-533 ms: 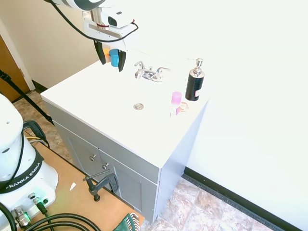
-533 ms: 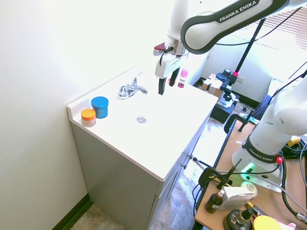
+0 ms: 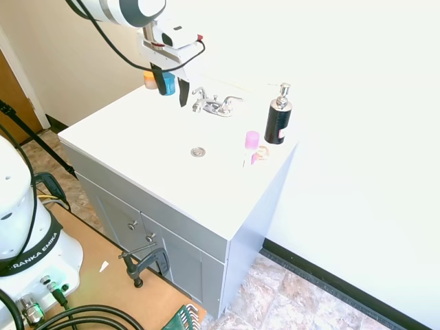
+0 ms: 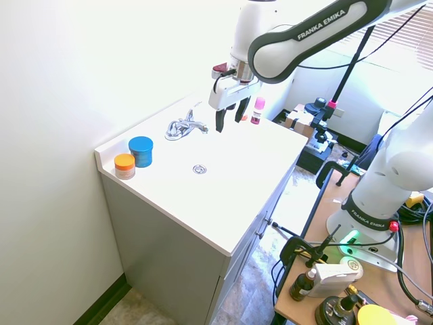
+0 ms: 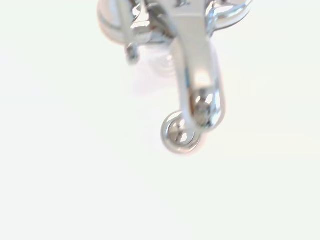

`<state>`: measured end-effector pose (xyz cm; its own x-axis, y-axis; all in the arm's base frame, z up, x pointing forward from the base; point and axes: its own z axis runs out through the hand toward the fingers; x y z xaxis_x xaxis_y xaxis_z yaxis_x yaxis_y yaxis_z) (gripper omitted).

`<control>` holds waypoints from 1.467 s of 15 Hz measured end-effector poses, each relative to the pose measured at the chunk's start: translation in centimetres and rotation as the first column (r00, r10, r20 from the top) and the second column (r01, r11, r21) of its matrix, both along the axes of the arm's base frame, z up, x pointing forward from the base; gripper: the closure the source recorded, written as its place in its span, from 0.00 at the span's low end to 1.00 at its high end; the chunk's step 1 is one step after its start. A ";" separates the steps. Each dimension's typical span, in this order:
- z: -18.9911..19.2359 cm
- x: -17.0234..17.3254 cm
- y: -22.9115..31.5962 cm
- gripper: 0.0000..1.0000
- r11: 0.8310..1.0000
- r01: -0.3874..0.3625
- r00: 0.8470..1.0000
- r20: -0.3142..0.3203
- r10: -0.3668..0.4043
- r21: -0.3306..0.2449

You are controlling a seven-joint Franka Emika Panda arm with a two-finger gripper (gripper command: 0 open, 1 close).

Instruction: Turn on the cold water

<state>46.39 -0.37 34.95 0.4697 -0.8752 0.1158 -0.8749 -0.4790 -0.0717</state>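
Observation:
The small chrome faucet point(image 3: 216, 105) stands at the back of the white sink top point(image 3: 151, 144). Its right-end lever point(image 3: 232, 101) points toward the black pump bottle. My gripper point(image 3: 172, 89) hangs open just left of the faucet and a little above it, nothing between its fingers. From the other side the gripper point(image 4: 229, 116) hovers to the right of the faucet point(image 4: 183, 126), apart from it. In the wrist view the spout point(image 5: 200, 75) shows close up and blurred, with the drain point(image 5: 180, 132) beneath it.
A black pump bottle point(image 3: 278, 117) and a small pink bottle point(image 3: 251, 142) stand right of the faucet. A blue jar point(image 4: 141, 150) and an orange jar point(image 4: 124, 164) sit at the other back corner. The drain point(image 3: 198, 152) lies mid-basin. A wall rises directly behind the faucet.
The gripper has moved closer to the faucet and turned about its wrist. It stays open. The faucet levers look unchanged.

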 end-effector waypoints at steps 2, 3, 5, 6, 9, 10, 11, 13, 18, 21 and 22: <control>-0.9 2.3 -1.7 0.00 0.997 0.069 0.997 0.035 -0.068 -0.020; -1.2 3.5 -2.7 0.00 0.994 0.108 0.993 0.055 -0.106 -0.028; -1.6 6.0 -4.3 0.00 0.983 0.179 0.980 0.093 -0.175 -0.041; -1.6 7.1 -4.9 0.00 0.978 0.203 0.974 0.116 -0.196 -0.045; -1.5 9.7 -5.7 0.00 0.969 0.241 0.954 0.196 -0.226 -0.060; -1.7 10.2 -5.7 0.00 0.966 0.250 0.949 0.217 -0.231 -0.064; -1.9 10.7 -5.6 0.00 0.963 0.260 0.943 0.233 -0.238 -0.068; -2.4 11.3 -6.0 0.00 0.956 0.279 0.935 0.251 -0.250 -0.086; -3.9 12.3 -8.1 0.00 0.937 0.319 0.920 0.283 -0.270 -0.141; -5.3 12.7 -8.9 0.00 0.931 0.329 0.917 0.290 -0.275 -0.160; -5.5 12.8 -9.0 0.00 0.929 0.331 0.917 0.288 -0.276 -0.164</control>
<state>59.16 -9.40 29.40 0.1154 -0.9146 0.3877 -0.9449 -0.2214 -0.2411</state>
